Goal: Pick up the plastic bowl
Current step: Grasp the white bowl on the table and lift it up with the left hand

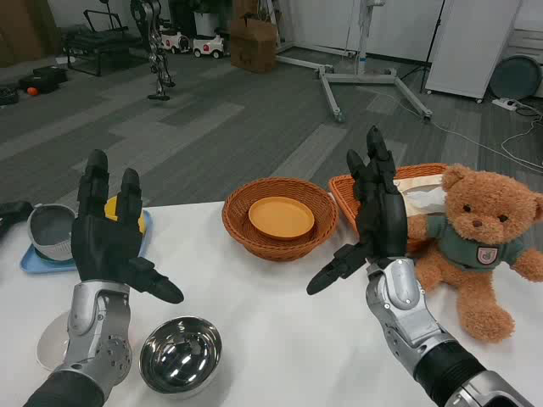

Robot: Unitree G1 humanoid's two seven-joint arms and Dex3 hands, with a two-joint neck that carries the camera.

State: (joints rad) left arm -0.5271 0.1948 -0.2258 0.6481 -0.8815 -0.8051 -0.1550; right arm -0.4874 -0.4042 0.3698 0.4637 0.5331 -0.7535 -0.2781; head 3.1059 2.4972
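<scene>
So there's one white desk [280, 339] carrying everything here, with a grey floor [254, 119] behind it. Biggest thing on it is a single brown teddy bear [481, 246] in a green top, sitting upright at the right edge.

Two woven baskets: a round one [280, 222] mid-desk at the far edge, and a second one [399, 199] just to its right, mostly hidden behind the right hand, with something pale inside that I can't make out. The plastic bowl [281, 217], orange and shallow, sits inside the round basket. Nothing is touching it.

Two hands, both raised above the desk and both holding nothing. The left hand [109, 242] is up on the left with its fingers [93, 182] pointing upward and spread apart, thumb sticking out to the side. The right hand [373, 216] is up just right of the round basket, in front of the second one, fingers [376, 153] extended upward and open, thumb angled down and left.

One shiny metal bowl [180, 354] sits near the front edge by the left forearm. One blue tray [38, 263] at the far left holds a single metal colander-looking bowl [51, 231], plus one yellow thing [114, 208] mostly hidden behind the left hand. One white plate-like disc [53, 343] peeks out beside the left forearm.
</scene>
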